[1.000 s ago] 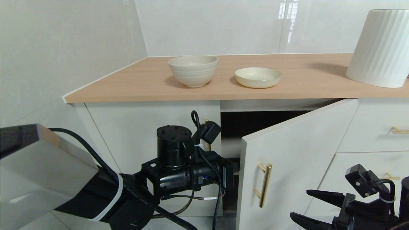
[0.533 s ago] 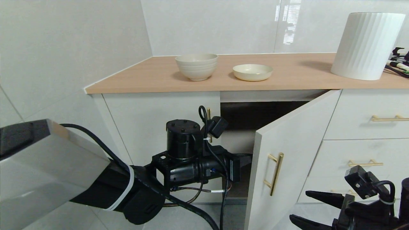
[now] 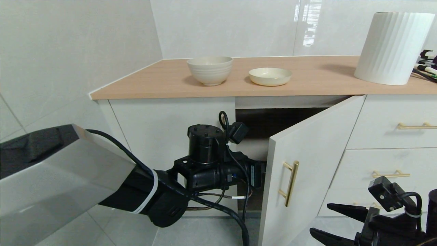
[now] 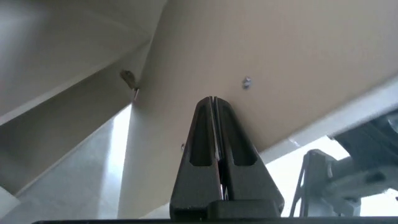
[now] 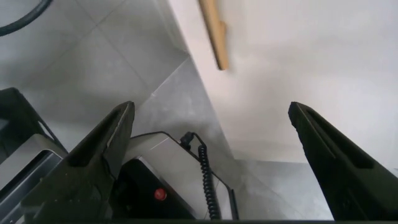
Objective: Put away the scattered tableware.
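A ribbed cream bowl (image 3: 210, 70) and a shallow cream dish (image 3: 270, 76) stand side by side on the wooden countertop (image 3: 164, 83). Below them a white cabinet door (image 3: 314, 150) with a gold handle (image 3: 290, 182) hangs partly open. My left gripper (image 4: 212, 101) is shut with nothing in it, its tips resting against the door's inner face. In the head view the left gripper (image 3: 260, 169) goes behind the door's free edge. My right gripper (image 3: 327, 218) hangs low at the front right, open and holding nothing; its fingers (image 5: 118, 134) stand wide apart over the floor.
A tall white ribbed container (image 3: 392, 48) stands at the counter's right end, with dark items (image 3: 426, 66) behind it. Drawers with gold handles (image 3: 414, 126) lie right of the door. Tiled walls close the left side and back. Grey floor tiles (image 3: 205, 232) lie below.
The head view drew back and shifted early on. Since then my left arm has pushed further right behind the door, and the door's free edge has shifted slightly. The right gripper stays put.
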Tool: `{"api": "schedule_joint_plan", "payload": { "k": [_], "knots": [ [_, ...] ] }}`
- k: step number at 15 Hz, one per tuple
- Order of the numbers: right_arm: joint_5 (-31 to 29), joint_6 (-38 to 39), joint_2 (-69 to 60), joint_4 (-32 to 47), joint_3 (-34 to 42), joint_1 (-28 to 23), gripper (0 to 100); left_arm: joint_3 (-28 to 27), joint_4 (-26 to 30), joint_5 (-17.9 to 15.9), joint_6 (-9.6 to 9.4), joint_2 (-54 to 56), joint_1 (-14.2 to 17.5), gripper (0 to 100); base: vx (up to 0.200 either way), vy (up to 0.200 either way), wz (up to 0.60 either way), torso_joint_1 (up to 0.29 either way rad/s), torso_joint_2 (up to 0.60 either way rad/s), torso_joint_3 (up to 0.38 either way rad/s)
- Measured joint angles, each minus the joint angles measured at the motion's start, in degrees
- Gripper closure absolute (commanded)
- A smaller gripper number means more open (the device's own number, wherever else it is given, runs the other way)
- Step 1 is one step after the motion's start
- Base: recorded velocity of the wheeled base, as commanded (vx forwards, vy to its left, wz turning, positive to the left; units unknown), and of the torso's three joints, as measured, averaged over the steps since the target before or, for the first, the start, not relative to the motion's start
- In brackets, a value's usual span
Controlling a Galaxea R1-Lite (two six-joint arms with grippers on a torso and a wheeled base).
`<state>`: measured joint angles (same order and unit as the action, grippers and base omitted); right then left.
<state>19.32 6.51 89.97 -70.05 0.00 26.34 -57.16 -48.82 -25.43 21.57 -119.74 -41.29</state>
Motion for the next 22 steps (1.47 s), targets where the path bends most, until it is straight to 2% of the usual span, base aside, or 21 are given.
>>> {"api": "schedule_joint_plan", "payload": {
  "k": [3,6,10,13,15,19,22],
  "knots": [
    [0.05,0.11,-0.44,0.09,0.0,0.02,0,-4.72,5.52,-0.07,0.02,-1.4,-1.12,100,0.0,0.0,0.0,0.0,0.0,0.0],
    [-0.04,0.16,-1.27,0.44,0.0,-0.05,0,-8.44,6.27,0.11,0.05,-3.45,-1.76,100,0.0,0.0,0.0,0.0,0.0,0.0],
    [0.05,0.2,-2.65,1.07,0.0,0.06,0,-14.01,11.39,1.82,0.13,-5.79,-2.17,100,0.0,0.0,0.0,0.0,0.0,0.0],
    [0.22,2.49,-5.24,1.1,0.0,0.11,0,-14.69,11.68,4.0,0.13,-6.08,-2.12,100,0.0,0.0,0.0,0.0,0.0,0.0],
    [0.13,3.56,-7.42,1.38,0.0,0.04,0,-14.77,11.74,4.08,0.2,-6.12,-2.28,100,-0.2,0.0,0.0,0.005,0.0,0.002],
    [0.02,3.63,-9.96,2.33,0.0,0.0,0,-17.18,13.02,4.11,2.49,-7.24,-2.51,100,-0.05,0.0,0.0,0.003,0.0,-0.001],
    [0.05,6.1,-12.54,2.34,0.0,-0.05,0,-20.7,16.51,3.97,2.68,-8.35,-2.4,100,0.0,0.0,0.0,0.0,0.0,0.0]
  ]
}}
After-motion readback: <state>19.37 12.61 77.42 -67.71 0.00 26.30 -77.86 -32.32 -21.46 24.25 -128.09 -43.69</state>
